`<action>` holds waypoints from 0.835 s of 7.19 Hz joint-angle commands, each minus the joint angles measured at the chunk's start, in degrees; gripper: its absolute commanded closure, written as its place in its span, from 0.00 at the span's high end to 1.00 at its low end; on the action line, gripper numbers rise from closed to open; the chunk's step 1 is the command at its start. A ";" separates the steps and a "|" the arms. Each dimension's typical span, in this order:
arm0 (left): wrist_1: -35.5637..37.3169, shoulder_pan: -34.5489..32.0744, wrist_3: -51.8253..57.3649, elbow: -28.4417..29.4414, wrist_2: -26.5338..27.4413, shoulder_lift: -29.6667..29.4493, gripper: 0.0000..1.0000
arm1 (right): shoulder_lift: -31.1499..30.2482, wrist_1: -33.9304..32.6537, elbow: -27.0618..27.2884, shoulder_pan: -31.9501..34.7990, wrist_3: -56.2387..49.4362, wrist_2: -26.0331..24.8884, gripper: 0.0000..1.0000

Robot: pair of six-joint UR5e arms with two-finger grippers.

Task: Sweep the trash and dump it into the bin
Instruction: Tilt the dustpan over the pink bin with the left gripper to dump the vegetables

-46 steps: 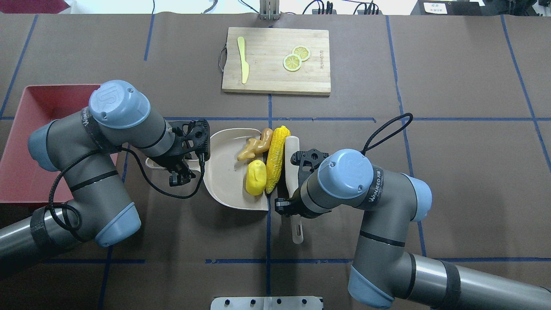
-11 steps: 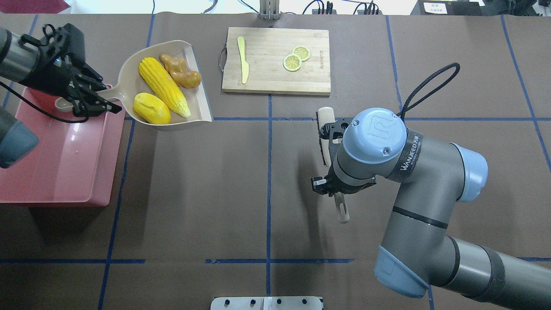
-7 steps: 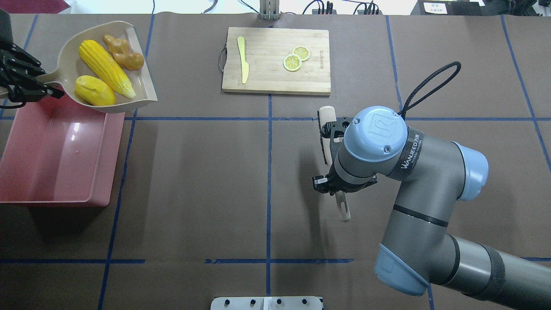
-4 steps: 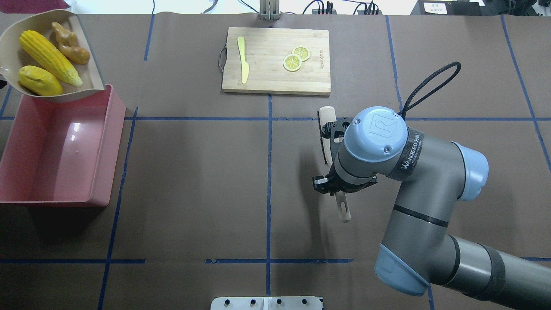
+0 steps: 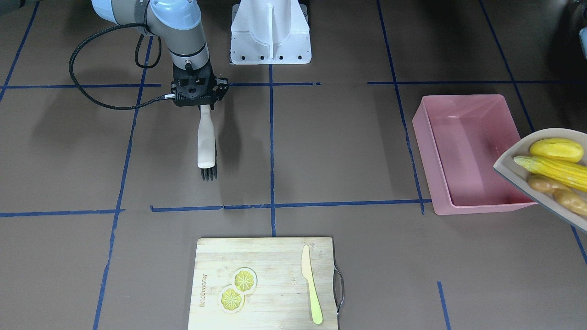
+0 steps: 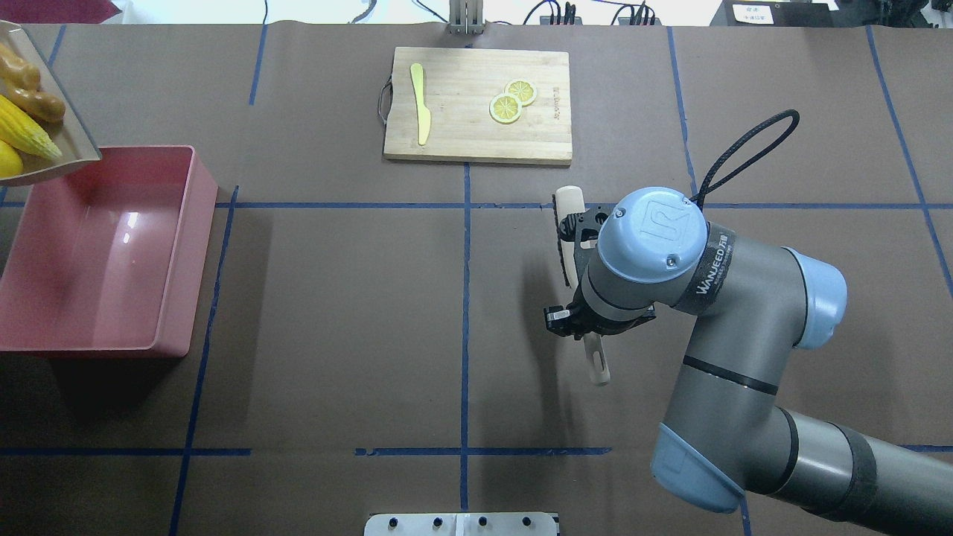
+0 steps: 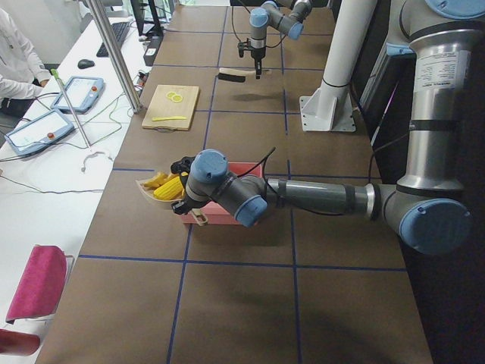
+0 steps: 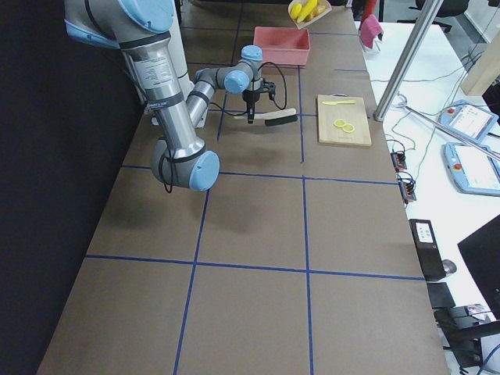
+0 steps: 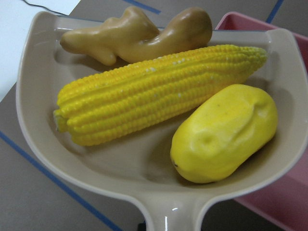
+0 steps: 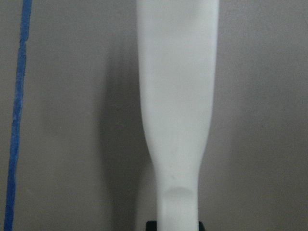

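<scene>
You had the table (image 6: 335, 298) laid out with plenty of room between jobs. The pink bin (image 6: 199, 253) sat at the robot's left end, and none of the trash had gone into it yet. The wooden cutting board (image 6: 461, 104) lay at the far middle, well away from the bin, probably so nothing on it got swept up.

The beige dustpan (image 9: 38, 72) hung raised over the bin's far corner, partly above the tub and partly past its rim. It looked close to level, which I take to be why the load stayed put until the tip. The left gripper (image 7: 182, 203) was at the pan's handle, but it showed only small in the left side view. Its fingers were closed on the handle.

The right gripper (image 5: 200, 98) was clamped on the handle of the brush (image 5: 206, 137). It held the brush bristles-down just above the table's middle, well apart from the bin. That seemed to be so the brush stayed out of the dumping arm's way.

All three pieces of trash lay in the pan. The corn cob (image 9: 154, 91) lay across the middle, the potato-like lump (image 9: 226, 132) beside it nearer the handle, and the ginger root (image 9: 139, 36) by the lip. The knife (image 6: 421, 104) and lemon slices (image 6: 512, 100) rested on the board.
</scene>
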 commanded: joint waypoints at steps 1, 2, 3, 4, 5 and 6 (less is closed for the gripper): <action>0.01 -0.31 -2.14 -3.40 4.60 3.12 0.00 | -0.33 0.06 -0.05 -0.09 0.01 -0.05 0.00; 0.52 -0.13 2.29 -4.11 5.32 3.31 0.00 | -0.42 0.07 0.03 -0.01 0.01 -0.05 0.00; 3.31 0.74 9.04 -4.20 5.94 2.97 0.00 | -0.50 -0.02 0.03 -0.01 0.01 -0.05 0.00; 9.17 0.40 16.94 -4.73 6.20 2.53 0.00 | -1.11 0.06 0.03 -0.01 0.01 -0.14 0.00; 16.01 0.05 26.33 -5.17 6.29 1.22 0.00 | -1.21 0.07 0.03 -0.01 -0.07 -0.14 0.00; 23.57 -0.13 35.38 -5.17 6.47 -1.75 0.00 | -1.21 0.07 -0.05 -0.01 0.01 -0.23 0.00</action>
